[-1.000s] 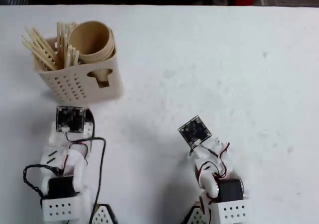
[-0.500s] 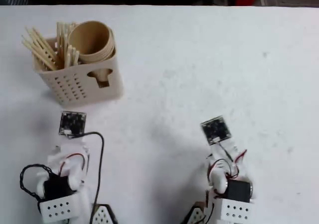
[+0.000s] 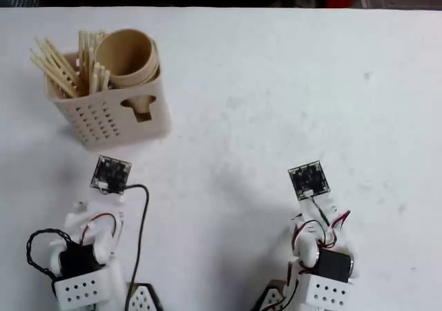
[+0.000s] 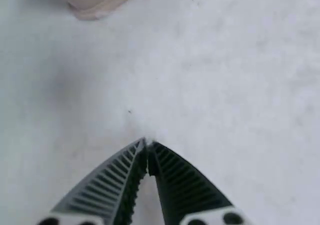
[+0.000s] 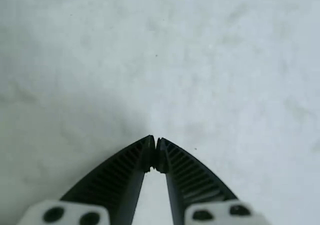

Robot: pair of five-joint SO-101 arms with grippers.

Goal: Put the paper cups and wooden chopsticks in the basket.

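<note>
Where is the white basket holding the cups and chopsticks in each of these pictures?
High view: basket on the far left part of the white table, ahead of the left arm.
Left wrist view: one basket corner at the frame's edge, beyond the shut left jaws.
Right wrist view: white table beyond the right jaws.
Shared landmark: the white table.

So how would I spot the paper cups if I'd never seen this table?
On the white table, a cream holed basket stands at the far left. The cups are the round tan stack inside it, beside the thin chopsticks.
</note>
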